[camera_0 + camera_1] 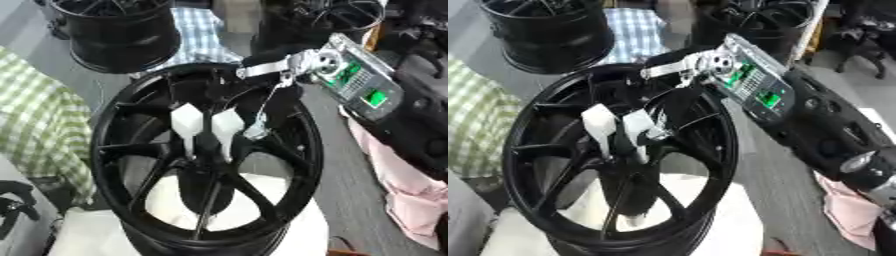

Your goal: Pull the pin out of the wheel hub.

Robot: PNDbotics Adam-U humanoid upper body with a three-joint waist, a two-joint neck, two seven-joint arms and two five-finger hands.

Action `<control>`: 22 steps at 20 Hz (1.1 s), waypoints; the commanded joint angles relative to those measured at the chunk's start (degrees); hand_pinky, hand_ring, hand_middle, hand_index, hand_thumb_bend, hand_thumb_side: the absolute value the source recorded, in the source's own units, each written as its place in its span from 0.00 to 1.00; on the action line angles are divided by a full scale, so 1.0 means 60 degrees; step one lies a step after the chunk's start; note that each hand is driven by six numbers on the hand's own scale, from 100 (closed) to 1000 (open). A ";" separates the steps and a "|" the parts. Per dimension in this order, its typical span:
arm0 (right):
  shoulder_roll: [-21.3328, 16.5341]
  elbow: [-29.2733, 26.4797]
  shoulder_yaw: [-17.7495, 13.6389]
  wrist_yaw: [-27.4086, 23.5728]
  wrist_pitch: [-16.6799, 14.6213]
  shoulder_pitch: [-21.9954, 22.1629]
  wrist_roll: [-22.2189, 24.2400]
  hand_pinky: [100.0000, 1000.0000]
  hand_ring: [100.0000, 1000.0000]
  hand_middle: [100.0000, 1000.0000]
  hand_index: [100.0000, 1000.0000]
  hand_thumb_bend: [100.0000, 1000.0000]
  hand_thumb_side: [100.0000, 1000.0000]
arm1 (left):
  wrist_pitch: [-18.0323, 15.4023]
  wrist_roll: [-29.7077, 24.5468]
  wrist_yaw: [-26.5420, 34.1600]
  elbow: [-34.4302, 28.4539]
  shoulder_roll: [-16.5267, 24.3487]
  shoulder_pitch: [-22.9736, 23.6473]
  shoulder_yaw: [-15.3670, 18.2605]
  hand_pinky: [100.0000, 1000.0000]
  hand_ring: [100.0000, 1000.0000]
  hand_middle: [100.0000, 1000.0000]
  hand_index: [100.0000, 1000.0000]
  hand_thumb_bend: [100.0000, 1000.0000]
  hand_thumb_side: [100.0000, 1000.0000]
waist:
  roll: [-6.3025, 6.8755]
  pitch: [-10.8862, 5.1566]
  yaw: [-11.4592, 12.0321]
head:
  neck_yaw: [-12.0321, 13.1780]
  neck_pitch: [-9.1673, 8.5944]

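A black multi-spoke wheel hub (131, 165) stands tilted on a white cloth in the middle of the view. My right arm, with its green-lit wrist unit (754, 90), comes in from the upper right over the rim. My right hand (208, 125) reaches down inside the hub and sits at its centre, where the spokes meet. I cannot make out the pin, since the hand covers the hub's centre. A black shape at the lower left edge looks like my left hand (13, 205), idle and away from the hub.
Two more black wheel hubs (118, 30) (346, 17) stand at the back. A green checked cloth (35, 125) lies at the left and a pink cloth (402, 195) at the right. The white cloth (289, 235) is under the hub.
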 commanded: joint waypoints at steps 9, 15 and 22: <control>0.0208 0.0560 0.0076 0.0561 -0.0380 -0.0052 -0.0029 0.90 0.84 0.76 0.85 0.36 0.23 | -0.0057 0.0006 -0.0003 -0.0114 0.0025 -0.0142 -0.0048 0.47 0.09 0.46 0.68 0.00 0.79 | 0.0062 -0.0027 0.0024 | -0.0040 -0.0021; 0.0372 0.0738 0.0144 0.0665 -0.0509 -0.0035 -0.0248 0.88 0.79 0.65 0.75 0.30 0.22 | -0.0053 0.0006 -0.0016 -0.0106 0.0019 -0.0144 -0.0056 0.47 0.10 0.46 0.68 0.00 0.79 | 0.0058 -0.0030 0.0028 | -0.0039 -0.0021; 0.0355 0.0639 0.0046 0.0567 -0.0431 -0.0092 -0.1170 0.84 0.71 0.49 0.60 0.00 0.19 | -0.0029 0.0006 -0.0035 -0.0102 0.0013 -0.0146 -0.0069 0.47 0.10 0.46 0.68 0.00 0.80 | 0.0044 -0.0042 0.0043 | -0.0037 -0.0027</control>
